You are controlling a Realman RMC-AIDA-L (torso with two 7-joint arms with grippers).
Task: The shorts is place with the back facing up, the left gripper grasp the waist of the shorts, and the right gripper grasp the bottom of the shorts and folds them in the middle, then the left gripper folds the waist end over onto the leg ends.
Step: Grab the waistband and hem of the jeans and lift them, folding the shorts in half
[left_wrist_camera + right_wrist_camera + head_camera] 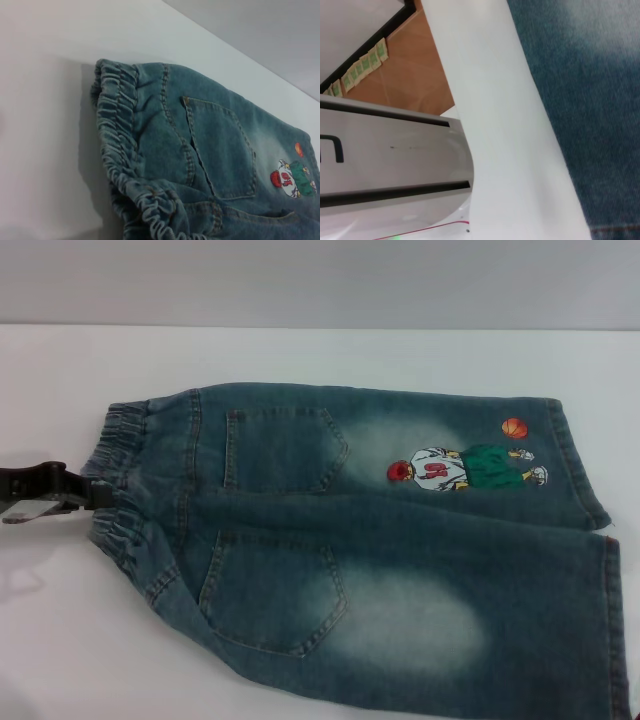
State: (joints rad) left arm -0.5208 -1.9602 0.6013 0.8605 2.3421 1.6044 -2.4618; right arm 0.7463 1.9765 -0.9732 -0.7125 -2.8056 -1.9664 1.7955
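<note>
Left gripper [95, 490] clamps the shorts [380, 540] waistband [118, 475]; right gripper unseen.

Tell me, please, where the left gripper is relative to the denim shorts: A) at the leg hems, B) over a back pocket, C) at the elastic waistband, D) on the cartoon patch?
C: in the head view the left gripper sits at the gathered elastic waistband of the shorts.
</note>
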